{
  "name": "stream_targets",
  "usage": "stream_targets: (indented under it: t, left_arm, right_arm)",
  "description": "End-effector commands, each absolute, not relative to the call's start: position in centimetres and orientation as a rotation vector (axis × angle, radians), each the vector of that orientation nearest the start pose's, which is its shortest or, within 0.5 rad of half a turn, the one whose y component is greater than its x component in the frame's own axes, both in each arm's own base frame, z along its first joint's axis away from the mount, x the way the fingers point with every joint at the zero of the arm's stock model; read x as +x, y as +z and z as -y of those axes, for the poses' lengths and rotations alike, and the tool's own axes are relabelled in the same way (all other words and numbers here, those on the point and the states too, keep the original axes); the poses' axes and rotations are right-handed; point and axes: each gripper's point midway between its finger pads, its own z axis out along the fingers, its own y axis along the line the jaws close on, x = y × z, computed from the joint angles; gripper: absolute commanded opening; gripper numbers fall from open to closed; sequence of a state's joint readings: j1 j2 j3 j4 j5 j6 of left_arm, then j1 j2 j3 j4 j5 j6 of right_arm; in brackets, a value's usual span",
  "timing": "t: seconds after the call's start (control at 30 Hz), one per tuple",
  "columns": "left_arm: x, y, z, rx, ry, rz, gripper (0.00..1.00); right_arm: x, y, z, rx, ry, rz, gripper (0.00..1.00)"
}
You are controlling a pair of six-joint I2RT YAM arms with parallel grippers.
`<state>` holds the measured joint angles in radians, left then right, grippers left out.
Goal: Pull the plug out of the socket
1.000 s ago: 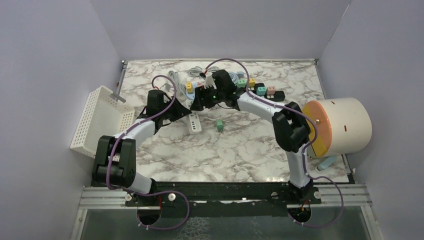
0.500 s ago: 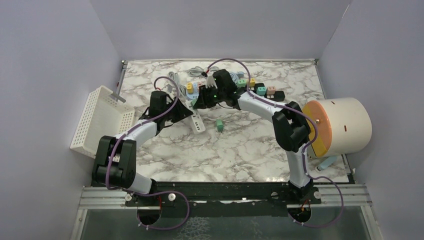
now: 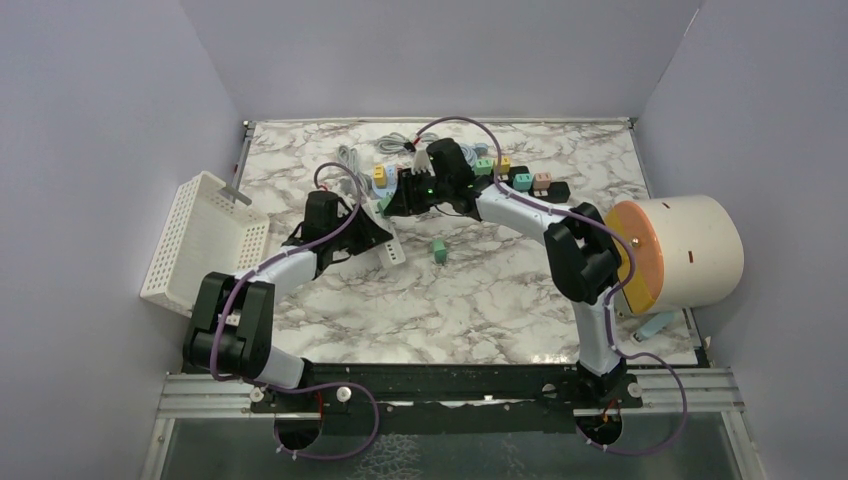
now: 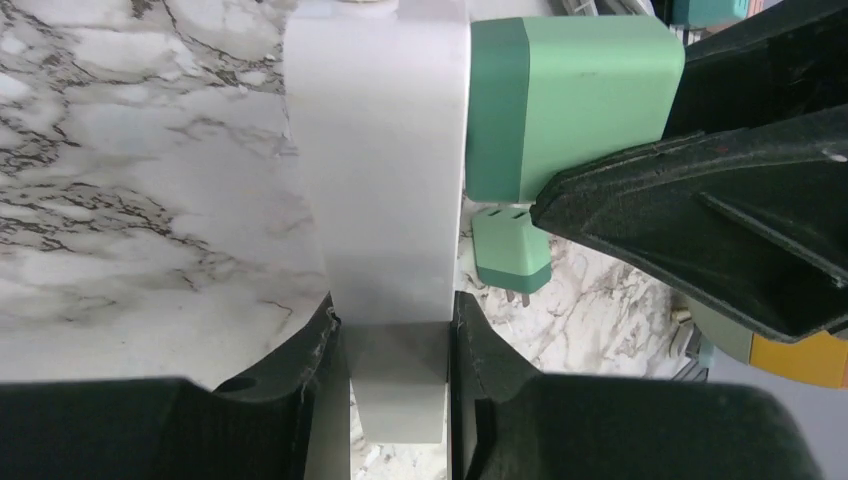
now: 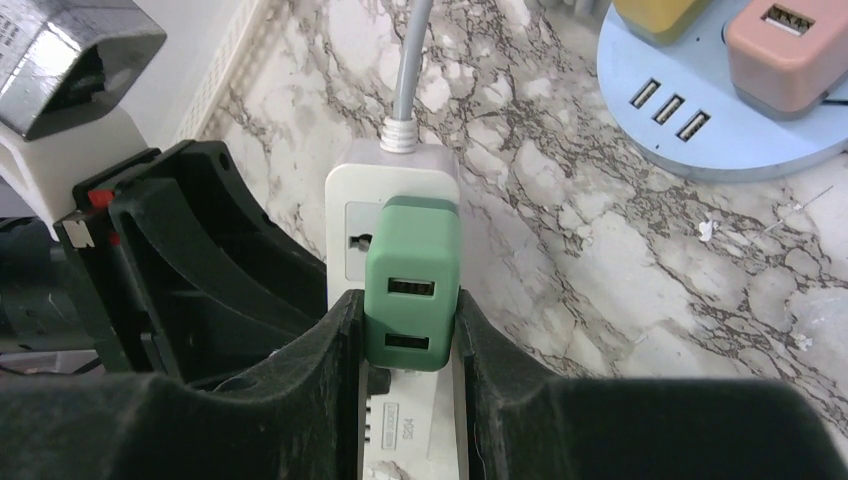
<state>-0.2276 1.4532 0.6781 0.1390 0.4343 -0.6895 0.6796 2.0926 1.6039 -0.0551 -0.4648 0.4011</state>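
Right end effector (image 5: 408,335) clamped on green plug (image 5: 412,265), left end effector (image 4: 395,335) on strip (image 4: 380,150); loose charger (image 4: 510,250) beside.

The plug (image 5: 412,280) sits on the power strip (image 5: 395,170), left of the table's (image 3: 480,310) middle. A loose plug (image 3: 439,249) lies just right, basket (image 3: 200,235) far left, drum (image 3: 690,250) far right.

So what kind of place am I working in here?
Probably an enclosed robot test cell, not a home: plain lavender walls, a marble-patterned table, and several power strips loaded with coloured plugs.
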Motion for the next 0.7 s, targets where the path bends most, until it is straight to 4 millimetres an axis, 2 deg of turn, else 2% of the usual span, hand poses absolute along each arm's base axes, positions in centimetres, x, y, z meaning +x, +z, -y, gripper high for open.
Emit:
stream_targets:
  t: [0.0,0.13,0.23,0.33,0.43,0.53,0.63,0.67]
  left_arm:
    - [33.4,9.9,18.3,-0.264,-1.019,-2.258,0.0]
    - [33.1,8.4,17.9,-0.336,-1.027,-2.296,0.0]
    - [33.3,7.0,16.7,-0.422,-1.021,-2.336,0.0]
    - [33.7,5.7,14.7,-0.527,-0.98,-2.373,0.0]
    - [34.3,5.4,13.5,-0.576,-0.938,-2.378,0.0]
    - [35.1,6.1,12.8,-0.567,-0.892,-2.365,0.0]
    - [36.6,7.7,12.5,-0.512,-0.884,-2.331,0.0]
    - [37.1,8.1,12.5,-0.471,-0.89,-2.33,0.0]
  right_arm:
    - [37.6,17.5,-43.9,-0.633,1.206,-2.056,0.01]
    - [37.4,18.8,-43.4,-0.656,1.192,-2.032,0.01]
    - [37.2,20.8,-41.5,-0.665,1.156,-1.986,0.01]
    - [36.0,23.5,-39.3,-0.71,1.28,-1.911,0.01]
    - [34.5,25.0,-37.7,-0.77,1.384,-1.884,0.01]
    - [34.4,24.9,-36.0,-0.763,1.246,-1.921,0.01]
    - [33.9,22.0,-32.9,-0.763,1.084,-2.012,0.01]
    - [33.3,20.0,-31.4,-0.76,1.062,-2.062,0.01]
